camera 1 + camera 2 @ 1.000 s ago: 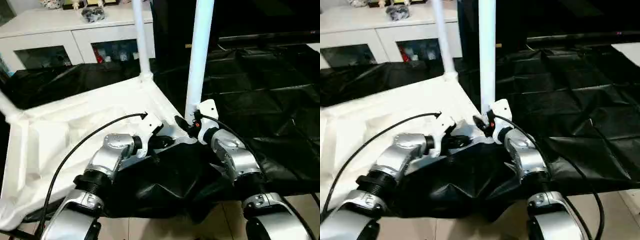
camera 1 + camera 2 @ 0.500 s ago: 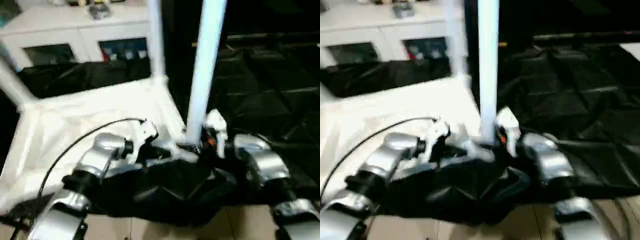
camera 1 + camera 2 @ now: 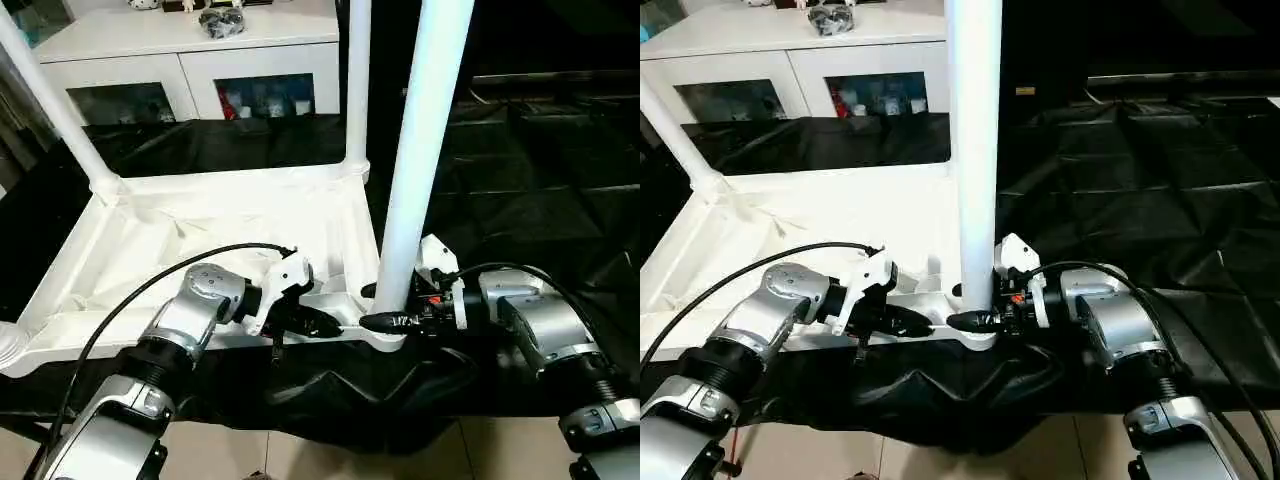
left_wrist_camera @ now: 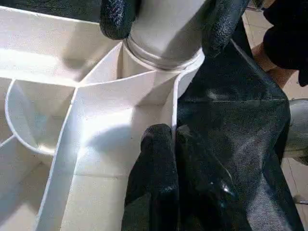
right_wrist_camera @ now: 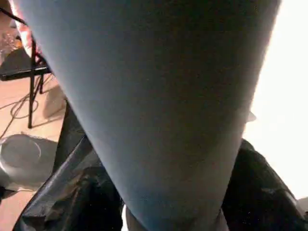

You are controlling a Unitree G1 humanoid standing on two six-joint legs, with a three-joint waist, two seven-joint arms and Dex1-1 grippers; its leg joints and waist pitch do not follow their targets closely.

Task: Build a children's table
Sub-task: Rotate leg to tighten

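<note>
The children's table top [image 3: 220,225] lies underside up on the black-draped work table. White legs stand in its corner sockets: the near right leg [image 3: 425,150], the far right leg [image 3: 357,90] and the far left leg [image 3: 55,100]. My right gripper [image 3: 385,312] is shut round the base of the near right leg, one black finger [image 4: 118,17] on each side just above the socket. My left gripper [image 3: 312,323] is shut on the top's near rim [image 4: 174,110], a little to the left of that socket.
A white glass-door cabinet [image 3: 200,70] stands behind the work table. Black cloth [image 3: 540,190] covers the table to the right and hangs in folds over the front edge [image 3: 350,395]. Tiled floor [image 3: 300,460] lies below, between my forearms.
The camera has shifted. My right forearm has levelled out, and its fingers now clasp the leg's base. My left gripper stays shut on the rim.
</note>
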